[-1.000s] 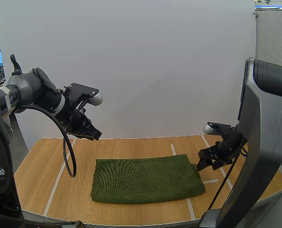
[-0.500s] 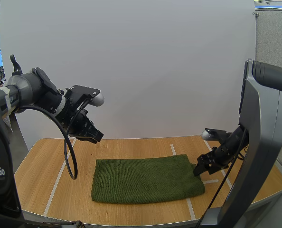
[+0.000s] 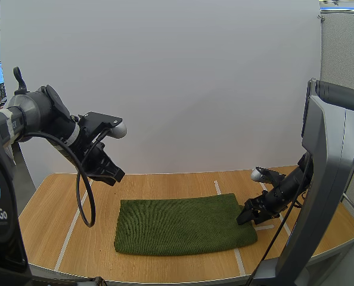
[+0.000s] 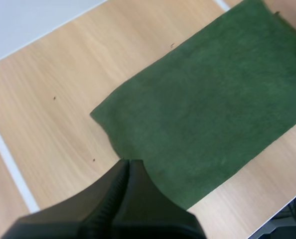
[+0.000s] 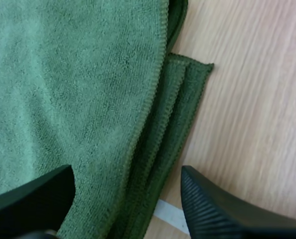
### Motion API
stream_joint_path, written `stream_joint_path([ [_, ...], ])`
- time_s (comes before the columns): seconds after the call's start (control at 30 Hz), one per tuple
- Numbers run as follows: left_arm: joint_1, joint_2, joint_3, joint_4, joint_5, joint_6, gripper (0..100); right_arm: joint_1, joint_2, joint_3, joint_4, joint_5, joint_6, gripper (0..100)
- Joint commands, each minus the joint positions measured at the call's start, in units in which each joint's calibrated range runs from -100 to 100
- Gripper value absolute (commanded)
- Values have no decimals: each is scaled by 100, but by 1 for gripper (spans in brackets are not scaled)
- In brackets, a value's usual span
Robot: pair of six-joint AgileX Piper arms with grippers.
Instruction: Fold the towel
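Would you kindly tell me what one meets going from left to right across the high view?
First the left pincer, shut above the table → towel → right pincer, open at the towel's right edge.

Wooden table (image 3: 46,220) (white tape lines (image 3: 73,223)).

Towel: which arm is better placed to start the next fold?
Right, probably. The right gripper sits open at the right end of the towel, fingers either side of its layered edge. The left gripper is shut, raised above the table near the towel's far left corner.
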Motion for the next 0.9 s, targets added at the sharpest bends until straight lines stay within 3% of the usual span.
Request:
stream_joint_path([
  [0.0, 12, 500, 29, 669, -436, -477, 0, -29, 57, -22, 89, 102, -144, 100],
  [0.43, 12, 2714, 29, 513, -952, -230, 0, -29, 57, -22, 88, 123, -144, 100],
  [0.87, 12, 4027, 29, 77, -1573, 268, 0, -29, 57, -22, 88, 337, -144, 100],
])
